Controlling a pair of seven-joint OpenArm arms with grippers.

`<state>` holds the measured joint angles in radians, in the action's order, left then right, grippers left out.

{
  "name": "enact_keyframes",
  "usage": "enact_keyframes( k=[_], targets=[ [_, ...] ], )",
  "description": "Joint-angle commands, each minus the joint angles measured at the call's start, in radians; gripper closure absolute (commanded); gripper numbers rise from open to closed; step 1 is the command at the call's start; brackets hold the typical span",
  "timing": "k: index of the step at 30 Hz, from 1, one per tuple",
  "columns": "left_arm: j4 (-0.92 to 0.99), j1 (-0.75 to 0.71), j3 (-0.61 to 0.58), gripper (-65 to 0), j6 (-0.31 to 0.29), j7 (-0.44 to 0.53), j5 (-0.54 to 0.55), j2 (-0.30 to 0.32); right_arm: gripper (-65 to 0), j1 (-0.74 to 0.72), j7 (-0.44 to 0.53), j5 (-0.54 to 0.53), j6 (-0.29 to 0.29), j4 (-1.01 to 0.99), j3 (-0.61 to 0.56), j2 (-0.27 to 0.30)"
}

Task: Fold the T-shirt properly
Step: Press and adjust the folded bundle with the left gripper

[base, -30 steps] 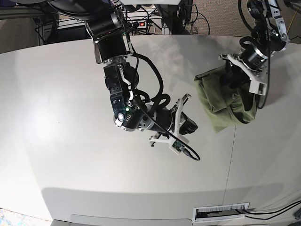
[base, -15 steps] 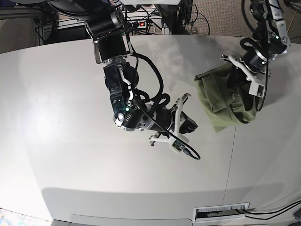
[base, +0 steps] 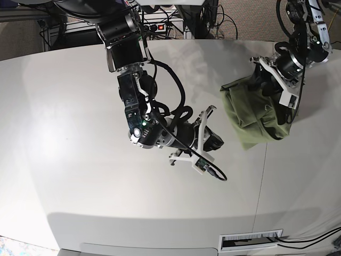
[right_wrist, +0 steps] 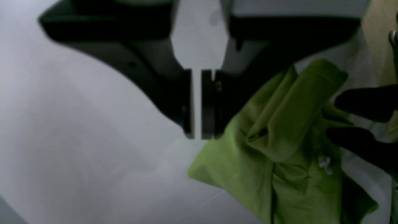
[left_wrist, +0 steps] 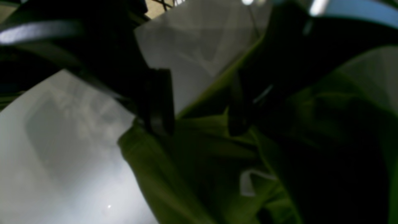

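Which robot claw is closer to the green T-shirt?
The left claw. It hangs open right over the bunched T-shirt, at its top edge. The right claw is off to the side above the bare table, nearly shut and holding nothing.

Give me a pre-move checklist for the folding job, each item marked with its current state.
1. Olive-green cotton T-shirt lies flat and spread: not ok, it is bunched in a crumpled heap.
2. Left end effector free of cloth: ok, its jaws stand apart just above the fabric.
3. Right end effector empty: ok, its jaws are nearly together with nothing between them, beside the shirt.
4. Small white tag found: ok, visible among the folds.
5. Shirt fully on the pale grey table: ok.
6. Sleeves located: cannot tell.
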<state>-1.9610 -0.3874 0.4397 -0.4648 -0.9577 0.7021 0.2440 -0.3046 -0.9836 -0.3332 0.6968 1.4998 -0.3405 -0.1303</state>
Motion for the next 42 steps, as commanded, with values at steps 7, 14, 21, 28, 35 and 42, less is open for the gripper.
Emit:
enact_keyframes(
  k=[7,14,21,28,35,42],
  targets=[
    [-0.021,0.002,0.004,-30.2,0.056,0.008,-0.095,0.008,-4.2,-0.025,0.026,-0.016,0.001,0.017,0.002,-0.008],
    [-0.021,0.002,0.004,-30.1,0.087,0.031,-0.134,0.008,-4.2,-0.025,0.026,-0.016,0.001,0.017,0.002,-0.008],
    [-0.020,0.003,0.004,-30.1,0.126,0.129,-0.082,0.006,-4.2,-0.025,0.026,-0.017,0.001,0.017,0.002,-0.008],
    [-0.010,0.008,0.003,-27.6,0.125,0.198,-0.129,-0.031,-4.2,-0.025,0.027,-0.018,0.001,0.017,0.002,-0.008],
    [0.002,0.008,0.003,-4.3,0.124,0.214,-0.158,-0.055,-4.2,-0.025,0.027,-0.018,0.001,0.017,0.002,-0.008],
    [-0.001,0.007,0.003,0.0,0.124,0.214,-0.246,-0.023,-4.2,-0.025,0.027,-0.017,0.001,0.017,0.002,-0.008]
  ],
)
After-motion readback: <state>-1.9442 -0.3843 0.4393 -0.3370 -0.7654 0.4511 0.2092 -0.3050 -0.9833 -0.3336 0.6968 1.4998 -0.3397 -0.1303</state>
